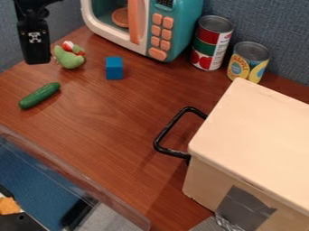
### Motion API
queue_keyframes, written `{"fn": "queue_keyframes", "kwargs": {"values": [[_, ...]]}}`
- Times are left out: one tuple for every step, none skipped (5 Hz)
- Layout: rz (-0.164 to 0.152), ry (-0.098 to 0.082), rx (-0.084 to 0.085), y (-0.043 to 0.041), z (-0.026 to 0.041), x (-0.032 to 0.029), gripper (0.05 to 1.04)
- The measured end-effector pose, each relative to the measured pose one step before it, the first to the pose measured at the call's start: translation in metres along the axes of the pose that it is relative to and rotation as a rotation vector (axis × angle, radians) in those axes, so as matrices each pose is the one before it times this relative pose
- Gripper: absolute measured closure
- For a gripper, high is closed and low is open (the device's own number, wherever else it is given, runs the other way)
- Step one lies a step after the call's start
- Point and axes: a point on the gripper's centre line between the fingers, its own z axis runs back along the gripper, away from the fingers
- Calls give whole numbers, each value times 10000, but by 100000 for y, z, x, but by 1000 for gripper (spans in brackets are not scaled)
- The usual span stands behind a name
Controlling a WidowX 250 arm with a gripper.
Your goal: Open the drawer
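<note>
Item: my claw [37, 58], upper left, above the desk [114, 126]; whether open or closed, I cannot tell.
Item: blue block [114, 68], right of the claw.
Item: black handle [171, 126], well apart from me, toward the lower right; long bar slanting from upper right to lower left.
Item: beige drawer box [256, 131], right side, handle on its left face. My approach should run diagonally down and right.

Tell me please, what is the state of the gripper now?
Gripper: at the upper left; whether it is open or closed cannot be told.
</note>
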Motion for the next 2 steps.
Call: {"fn": "queue_keyframes", "kwargs": {"values": [[85,103,-257,-210,-657,-1,85],[623,-746,-77,-1333,-1134,3017,85]]}}
